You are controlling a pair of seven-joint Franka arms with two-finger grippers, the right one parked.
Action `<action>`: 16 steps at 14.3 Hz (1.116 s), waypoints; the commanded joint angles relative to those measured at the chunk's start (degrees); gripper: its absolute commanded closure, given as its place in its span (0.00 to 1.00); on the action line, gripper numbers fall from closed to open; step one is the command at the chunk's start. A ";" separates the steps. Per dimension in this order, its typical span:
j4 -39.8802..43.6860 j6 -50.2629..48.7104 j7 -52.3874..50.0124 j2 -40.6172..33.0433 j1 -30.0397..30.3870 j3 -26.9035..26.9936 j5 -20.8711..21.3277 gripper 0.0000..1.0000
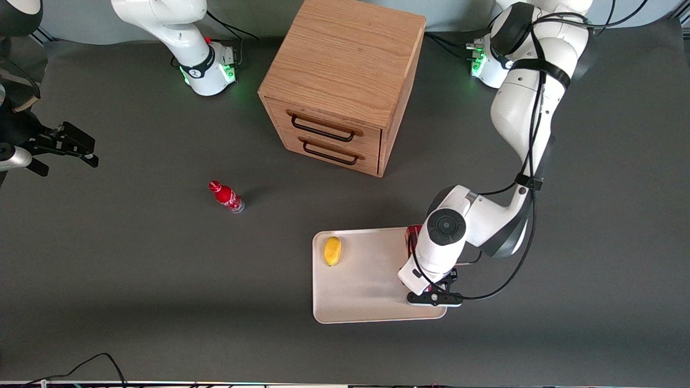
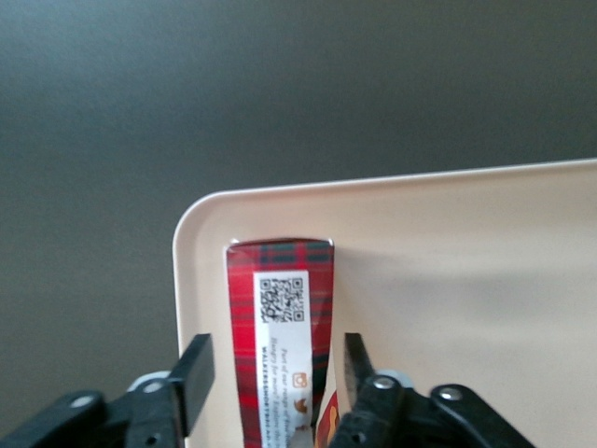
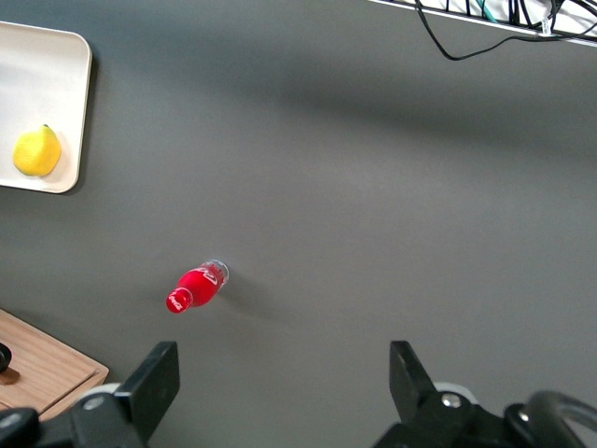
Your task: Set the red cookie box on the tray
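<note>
1. I see the hand (image 2: 270,373) low over the tray (image 2: 448,271), at the tray edge toward the working arm's end of the tabletop (image 1: 135,280).
2. Its fingers (image 2: 194,373) are spread, one on each long side of the red cookie box (image 2: 280,336), with a gap showing between each finger and the box.
3. The red cookie box lies flat on the tray, along that same edge, one short end close to a rounded tray corner; its QR-code label faces up.
4. From the front only a small red piece of the box (image 1: 413,233) shows past the arm's wrist.
5. A yellow fruit (image 1: 332,251) sits on the tray near its edge toward the parked arm.
6. A small red bottle (image 1: 226,196) lies on the tabletop, well apart from the tray, and a wooden drawer cabinet (image 1: 345,81) stands farther from the front camera.
</note>
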 commanded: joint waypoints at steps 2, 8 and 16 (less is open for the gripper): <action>-0.21 -9.98 -0.64 -7.01 0.92 0.24 0.79 0.00; -4.41 -33.99 23.83 -27.83 15.74 -1.95 -15.35 0.00; -13.64 -44.40 44.18 -45.77 31.69 -1.69 -20.48 0.00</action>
